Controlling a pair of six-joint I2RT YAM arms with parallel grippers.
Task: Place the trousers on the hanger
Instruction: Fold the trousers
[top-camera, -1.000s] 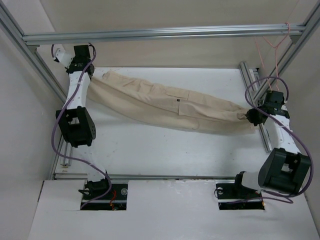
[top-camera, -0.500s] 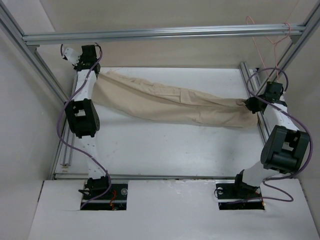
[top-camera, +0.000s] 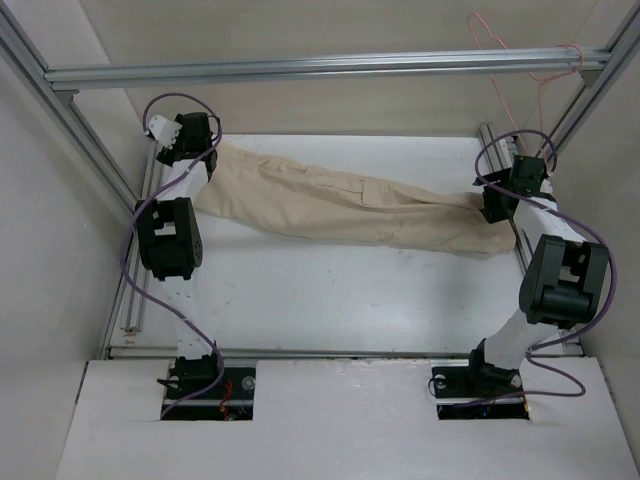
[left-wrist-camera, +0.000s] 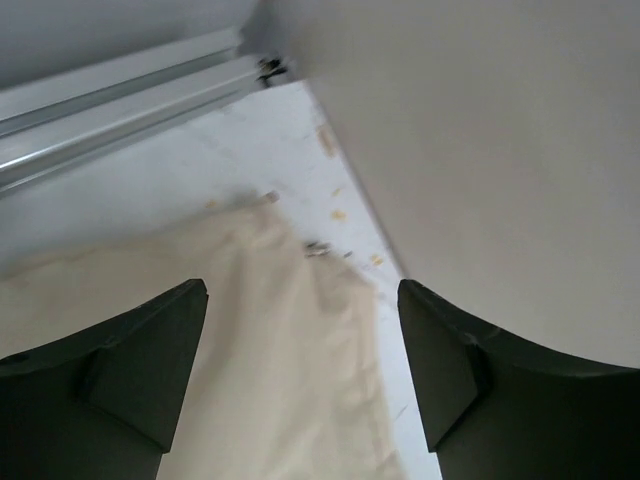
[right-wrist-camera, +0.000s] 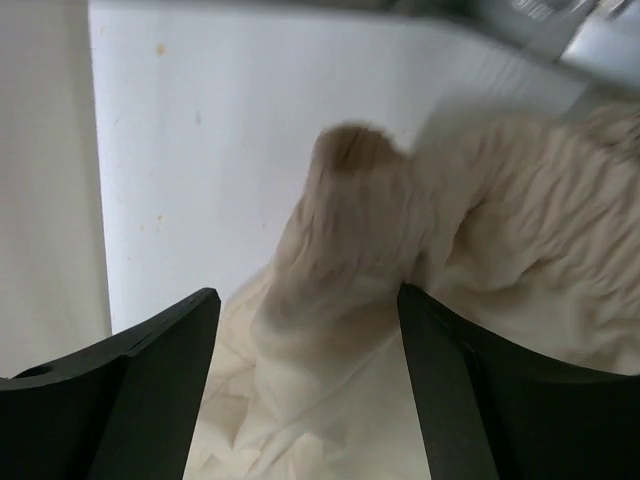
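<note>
While both arms reach over the far half of the table (top-camera: 330, 290), neither pair of fingers clamps anything. The trousers (top-camera: 350, 205) lie stretched in one long band across the table. They run from about 10 o'clock, under the left wrist, slanting to about 3 o'clock beside the right wrist. They are beige, soft and creased. The wider end lies at the left, a pocket flap shows near the middle, and the cloth narrows to a rumpled end at the right.

From the left wrist, the left fingers (left-wrist-camera: 130, 370) stand well apart. Smooth, flat cloth lies below and between them, its edge running toward 12 o'clock with bare white table beyond.

From the right wrist, the right fingers (right-wrist-camera: 130, 380) are likewise spread wide. A blurred, bunched hump of cloth rises between them, with finer wrinkles toward 3 o'clock. Whether the hump touches either finger cannot be told.

The hanger (top-camera: 575, 50), a thin pink wire, hangs at about 1 o'clock by the right end of the overhead rail (top-camera: 300, 68). It is off the table and well apart from the trousers.
</note>
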